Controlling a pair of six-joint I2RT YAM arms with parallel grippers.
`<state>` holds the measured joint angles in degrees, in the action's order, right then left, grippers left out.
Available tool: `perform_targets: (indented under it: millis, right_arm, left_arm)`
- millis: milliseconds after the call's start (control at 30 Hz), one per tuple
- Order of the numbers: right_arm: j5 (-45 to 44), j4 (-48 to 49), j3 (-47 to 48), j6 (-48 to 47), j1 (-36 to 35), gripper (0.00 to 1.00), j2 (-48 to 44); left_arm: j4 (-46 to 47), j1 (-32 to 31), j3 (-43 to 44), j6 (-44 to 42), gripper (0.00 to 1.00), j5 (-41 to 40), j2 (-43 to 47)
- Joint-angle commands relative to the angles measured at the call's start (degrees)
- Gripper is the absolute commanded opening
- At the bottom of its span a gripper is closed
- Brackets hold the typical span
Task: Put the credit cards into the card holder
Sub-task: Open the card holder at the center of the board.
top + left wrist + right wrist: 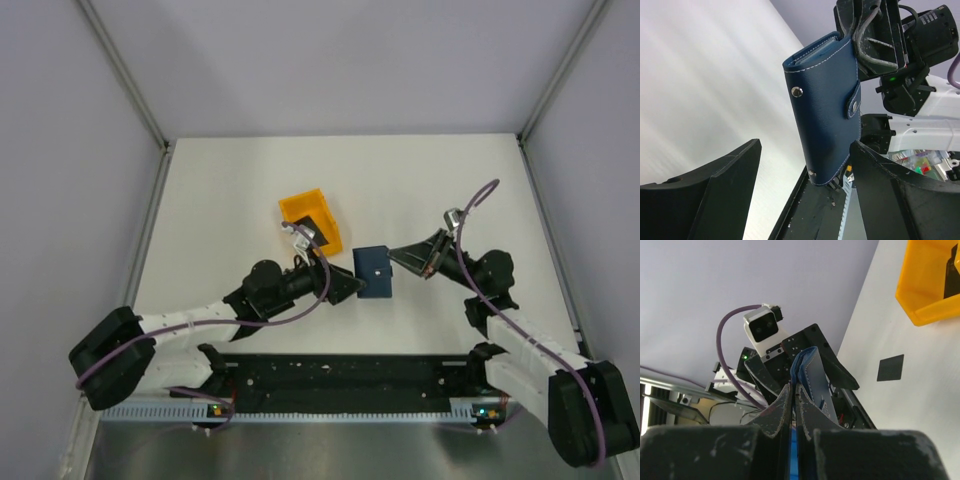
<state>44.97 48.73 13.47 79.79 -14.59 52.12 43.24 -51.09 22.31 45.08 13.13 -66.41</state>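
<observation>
At centre, upright: card holder (pixel 374 272) pinched in closed right jaws; left jaws wide open, empty, facing it.

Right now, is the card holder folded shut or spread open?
Folded shut: the card holder shows its navy covers lying together, and its tab with a snap wraps onto the front cover.

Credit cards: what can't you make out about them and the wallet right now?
- Second card: the right wrist view shows one card on the table; no other is clearly seen.
- Orange bin: a dark shape inside is cut off by the right wrist view's edge; card or not, unclear.
- Wallet: folded shut in the right gripper, so its contents are hidden in every view.
</observation>
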Motion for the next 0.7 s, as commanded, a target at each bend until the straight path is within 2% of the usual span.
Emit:
perform_targets:
  millis: [0,200,667]
  right_arm:
    - [1.26,9.19,-0.12,3.71,-0.79,0.0,0.53]
    - [1.08,8.58,-0.03,3.36,-0.79,0.0,0.44]
    - [1.0,7.96,-0.11,3.0,-0.7,0.0,1.32]
  left_arm:
    - [9.04,-0.24,1.51,1.67,0.77,3.83,-1.61]
    - [13.62,-0.24,1.69,3.87,0.73,6.56,-3.02]
    - [15.47,-0.33,2.57,5.02,0.5,8.32,-3.81]
